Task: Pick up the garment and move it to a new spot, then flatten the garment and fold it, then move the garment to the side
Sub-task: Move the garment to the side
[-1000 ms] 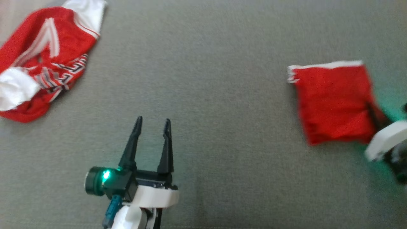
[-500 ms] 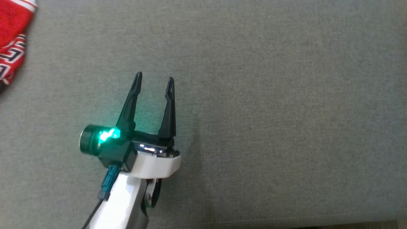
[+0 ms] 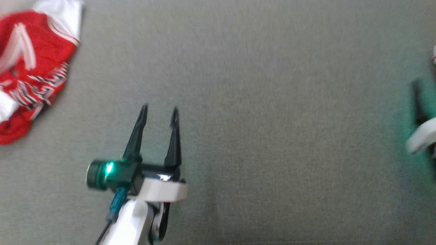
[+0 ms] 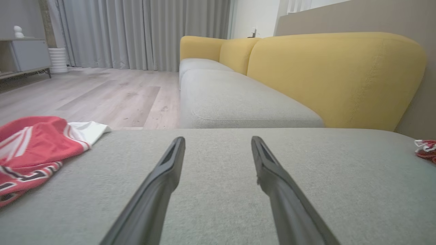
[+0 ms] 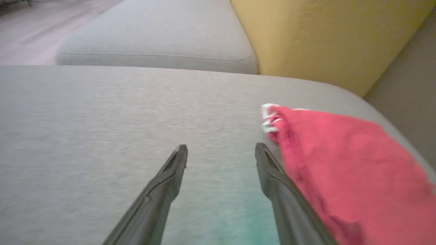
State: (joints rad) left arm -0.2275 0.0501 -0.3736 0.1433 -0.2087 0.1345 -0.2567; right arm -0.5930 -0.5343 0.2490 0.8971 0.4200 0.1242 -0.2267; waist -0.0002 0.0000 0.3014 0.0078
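**Woven grey cushion (image 3: 272, 102) bearing the folded red garment (image 5: 340, 163)**

Far left, a crumpled red-and-white jersey (image 3: 30, 68); the flat garment lies just beside your right gripper (image 5: 220, 147). Its jaws stand spread, empty, as on your left gripper (image 3: 160, 108).

Grey seat (image 4: 211, 204) beneath the left gripper (image 4: 218, 140), fingers (image 4: 160, 183) spread apart, nothing between them.
A crumpled red-and-white jersey (image 4: 30, 149) lies at the seat's left edge, a bit of red cloth (image 4: 425, 151) at its far right, and a yellow backrest (image 4: 333, 75) stands beyond.
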